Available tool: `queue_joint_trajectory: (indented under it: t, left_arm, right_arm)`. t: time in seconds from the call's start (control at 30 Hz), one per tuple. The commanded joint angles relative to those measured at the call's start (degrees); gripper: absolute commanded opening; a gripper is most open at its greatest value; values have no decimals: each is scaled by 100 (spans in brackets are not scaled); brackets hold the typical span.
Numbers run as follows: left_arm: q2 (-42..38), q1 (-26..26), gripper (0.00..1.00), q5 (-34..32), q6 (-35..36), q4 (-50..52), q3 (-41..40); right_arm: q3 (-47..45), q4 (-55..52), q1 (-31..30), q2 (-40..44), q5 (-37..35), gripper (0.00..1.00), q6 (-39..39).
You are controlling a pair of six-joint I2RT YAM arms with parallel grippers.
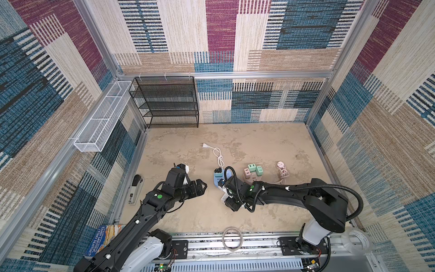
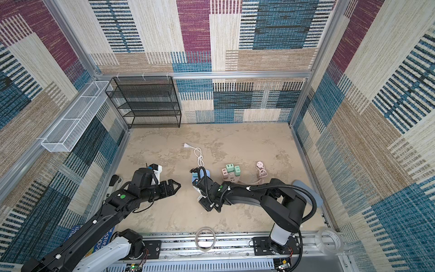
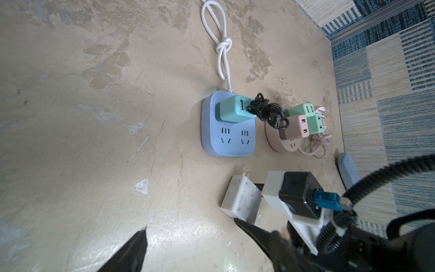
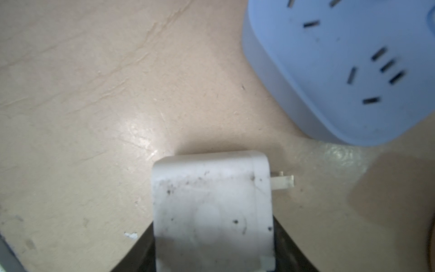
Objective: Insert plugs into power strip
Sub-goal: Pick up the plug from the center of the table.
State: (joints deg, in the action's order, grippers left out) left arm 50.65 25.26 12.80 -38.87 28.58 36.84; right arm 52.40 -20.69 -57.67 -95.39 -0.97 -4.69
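The right gripper (image 4: 213, 245) has its black jaws pressed against both sides of the scuffed white boxy plug adapter (image 4: 211, 200), pinching it low over the mottled beige tabletop (image 1: 259, 146). Its metal prongs (image 4: 282, 182) point roughly toward the pale blue square power strip (image 3: 228, 141). Whether the adapter rests on the table or hangs just above it, I cannot tell. In both top views it sits just at 6 o'clock of the blue strip, apart from it and mostly hidden under the right wrist.

The blue strip lies near the table's centre. A teal boxy plug adapter (image 3: 235, 109) with a bundled black cord (image 3: 268, 113) is seated in its 12 o'clock half. A knotted white cord (image 3: 221, 47) runs from the strip toward 12 o'clock and ends in a flat white plug (image 1: 206, 146).

Just at 3 o'clock of the blue strip, a round pink power strip (image 3: 290, 144) carries a pink boxy plug adapter (image 3: 294, 127), a mint green boxy plug adapter (image 3: 301, 109) and a second mint green boxy plug adapter (image 3: 315, 123), all three standing on its top. Its coiled pink cord (image 1: 283, 174) and round pink plug (image 1: 280, 164) lie further toward 3 o'clock.

The left gripper (image 1: 203, 187) hovers near the blue strip's 9 o'clock side, jaws spread wide over bare tabletop.
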Motion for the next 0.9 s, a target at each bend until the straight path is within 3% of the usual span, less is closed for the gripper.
queue_joint_trajectory:
  t: [0.0,0.3,0.5,0.7,0.87]
  left_arm:
    - [21,-3,86,54,-31,-123,-19]
    - [32,-5,85,245,50,-104,83]
    - [212,-3,83,1132,17,117,464]
    - [670,0,76,2673,-222,224,695]
    - [578,13,74,3056,-385,37,532]
  right_arm:
    - [40,101,6,137,143,51,-48]
    - [82,45,2,620,738,30,-193]
    - [-19,172,6,1248,1096,29,-234]
    - [195,231,8,1469,1193,29,-296]
    - [360,276,2,1511,1107,28,-283]
